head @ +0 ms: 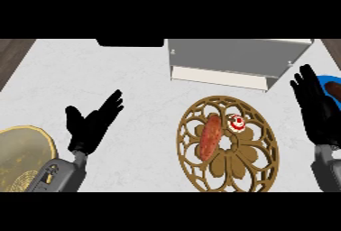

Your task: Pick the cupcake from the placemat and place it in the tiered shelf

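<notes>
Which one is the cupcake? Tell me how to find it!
Look for the round brown lacy placemat, below the white tiered shelf. Two things sit on it. The cupcake is the little round one with red and white on top, right of the long reddish-brown food.
</notes>
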`<act>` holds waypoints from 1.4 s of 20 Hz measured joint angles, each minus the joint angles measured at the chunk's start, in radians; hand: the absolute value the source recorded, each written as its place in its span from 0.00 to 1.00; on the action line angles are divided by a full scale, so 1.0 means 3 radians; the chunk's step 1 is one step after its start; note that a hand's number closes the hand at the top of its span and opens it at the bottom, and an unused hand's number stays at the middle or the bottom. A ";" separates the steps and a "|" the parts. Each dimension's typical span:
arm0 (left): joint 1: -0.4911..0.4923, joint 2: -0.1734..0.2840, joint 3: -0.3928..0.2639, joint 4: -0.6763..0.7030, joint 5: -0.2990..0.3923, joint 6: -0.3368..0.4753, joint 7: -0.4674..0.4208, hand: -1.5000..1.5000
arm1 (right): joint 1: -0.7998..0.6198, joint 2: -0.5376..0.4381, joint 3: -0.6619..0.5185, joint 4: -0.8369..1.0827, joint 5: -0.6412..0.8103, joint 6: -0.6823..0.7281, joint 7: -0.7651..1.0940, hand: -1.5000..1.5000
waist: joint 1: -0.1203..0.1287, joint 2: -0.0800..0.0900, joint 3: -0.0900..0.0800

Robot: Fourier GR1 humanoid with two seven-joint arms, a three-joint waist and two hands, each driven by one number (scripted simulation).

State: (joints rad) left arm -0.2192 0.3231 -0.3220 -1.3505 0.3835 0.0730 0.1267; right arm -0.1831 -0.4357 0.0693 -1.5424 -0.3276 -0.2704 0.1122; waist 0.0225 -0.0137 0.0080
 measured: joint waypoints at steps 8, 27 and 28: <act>0.0320 0.0207 0.0389 0.0080 0.0005 0.0297 0.0083 0.50 | 0.0404 -0.0670 -0.0383 -0.0124 0.0552 -0.0241 0.0040 1.00 | -0.0128 0.0033 -0.0034; 0.0479 0.0132 0.0546 -0.0073 -0.0044 0.0410 0.0270 0.50 | 0.1271 -0.1115 -0.0462 -0.1544 0.0254 0.0498 0.0944 0.00 | -0.0095 0.0021 -0.0016; 0.0452 0.0140 0.0558 -0.0044 -0.0045 0.0395 0.0291 0.50 | 0.1209 -0.1162 -0.0414 -0.1609 0.0280 0.0506 0.1102 0.00 | -0.0087 0.0024 -0.0016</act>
State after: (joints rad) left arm -0.0837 0.3650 -0.1545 -1.3637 0.3699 0.1914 0.2140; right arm 0.1797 -0.7843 -0.0550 -2.0250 -0.2436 -0.1185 0.4429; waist -0.0035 -0.0065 0.0033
